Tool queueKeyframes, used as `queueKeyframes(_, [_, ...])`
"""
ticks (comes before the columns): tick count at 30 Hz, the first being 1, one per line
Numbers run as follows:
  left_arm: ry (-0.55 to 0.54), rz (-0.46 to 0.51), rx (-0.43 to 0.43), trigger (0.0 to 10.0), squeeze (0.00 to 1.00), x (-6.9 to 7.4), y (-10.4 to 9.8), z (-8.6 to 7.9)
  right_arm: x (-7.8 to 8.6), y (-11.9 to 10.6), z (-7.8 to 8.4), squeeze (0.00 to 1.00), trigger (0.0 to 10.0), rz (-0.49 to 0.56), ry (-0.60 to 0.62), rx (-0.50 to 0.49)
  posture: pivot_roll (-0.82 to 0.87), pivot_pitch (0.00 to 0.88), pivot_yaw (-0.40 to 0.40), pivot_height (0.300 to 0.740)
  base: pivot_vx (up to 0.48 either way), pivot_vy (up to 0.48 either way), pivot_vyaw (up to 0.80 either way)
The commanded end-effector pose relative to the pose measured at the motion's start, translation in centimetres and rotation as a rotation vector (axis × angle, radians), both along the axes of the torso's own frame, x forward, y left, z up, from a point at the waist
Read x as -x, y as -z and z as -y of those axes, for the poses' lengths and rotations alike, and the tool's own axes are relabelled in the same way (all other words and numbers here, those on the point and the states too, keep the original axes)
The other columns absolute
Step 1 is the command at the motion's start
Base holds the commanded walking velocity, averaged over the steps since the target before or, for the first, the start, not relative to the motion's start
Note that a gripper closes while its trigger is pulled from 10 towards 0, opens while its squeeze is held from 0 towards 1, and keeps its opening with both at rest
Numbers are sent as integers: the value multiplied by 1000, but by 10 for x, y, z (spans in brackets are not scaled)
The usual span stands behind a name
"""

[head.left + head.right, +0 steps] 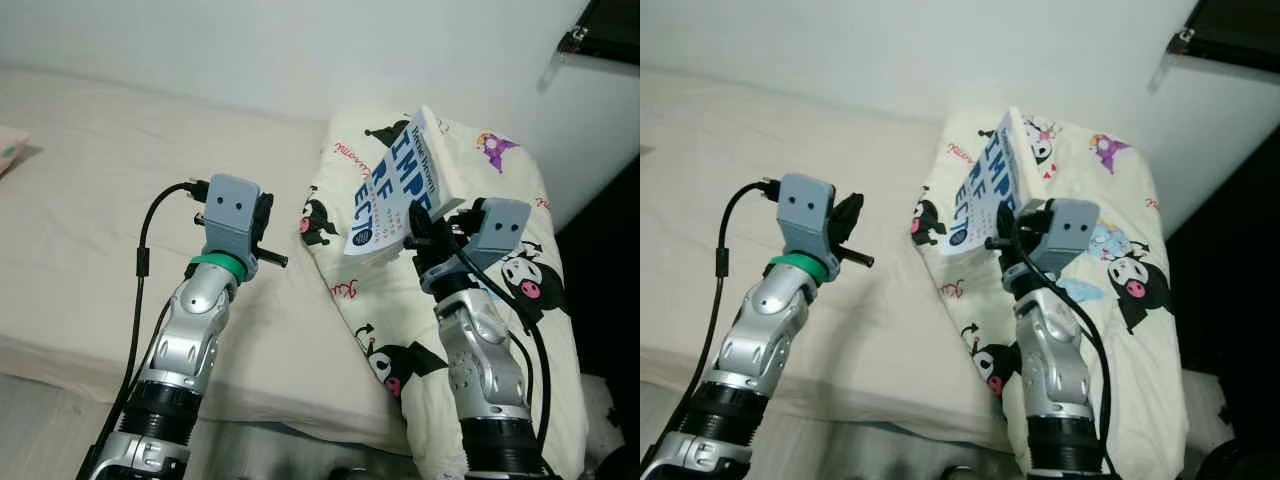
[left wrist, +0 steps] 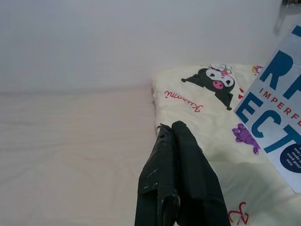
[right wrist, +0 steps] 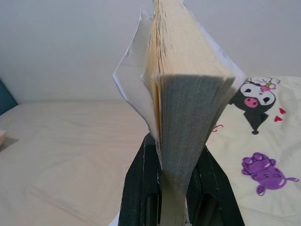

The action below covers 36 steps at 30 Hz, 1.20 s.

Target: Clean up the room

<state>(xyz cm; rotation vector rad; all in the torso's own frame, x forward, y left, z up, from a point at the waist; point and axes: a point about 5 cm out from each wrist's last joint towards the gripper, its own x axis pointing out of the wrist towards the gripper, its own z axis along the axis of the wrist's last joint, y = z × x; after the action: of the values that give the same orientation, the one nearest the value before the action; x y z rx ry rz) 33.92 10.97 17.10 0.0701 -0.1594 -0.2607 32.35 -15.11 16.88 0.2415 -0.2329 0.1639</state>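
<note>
A white paperback book [image 1: 395,190] with big blue letters is held up above a cartoon-print pillow [image 1: 520,330], tilted, with my right gripper [image 1: 425,232] shut on its lower edge. The right wrist view looks along the book's page block [image 3: 188,108], clamped between the two black fingers [image 3: 141,188]. My left gripper [image 1: 272,232] hovers over the cream bed sheet [image 1: 110,200], left of the pillow, its fingers [image 2: 176,183] pressed together and holding nothing. The book's cover [image 2: 277,117] also shows at the edge of the left wrist view.
The bed runs along a white wall [image 1: 300,50]. A dark shelf or frame [image 1: 605,30] hangs at the upper right, with dark space [image 1: 610,300] beside the bed on the right. A pale object [image 1: 8,148] lies at the bed's far left edge.
</note>
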Motion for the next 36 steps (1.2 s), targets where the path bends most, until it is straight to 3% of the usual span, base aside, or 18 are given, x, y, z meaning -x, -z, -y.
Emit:
queueKeyframes(1, [8, -18, -5, 10000, 0, 1, 5, 2, 0, -3, -1, 0, 10000, 28, 4, -6, -21, 47, 21, 740, 0, 0, 0])
queueKeyframes(36, [2, -31, -13, 10000, 0, 4, 12, 0, -3, -5, -5, 0, 10000, 37, 2, 14, -18, 72, 15, 740, 0, 0, 0])
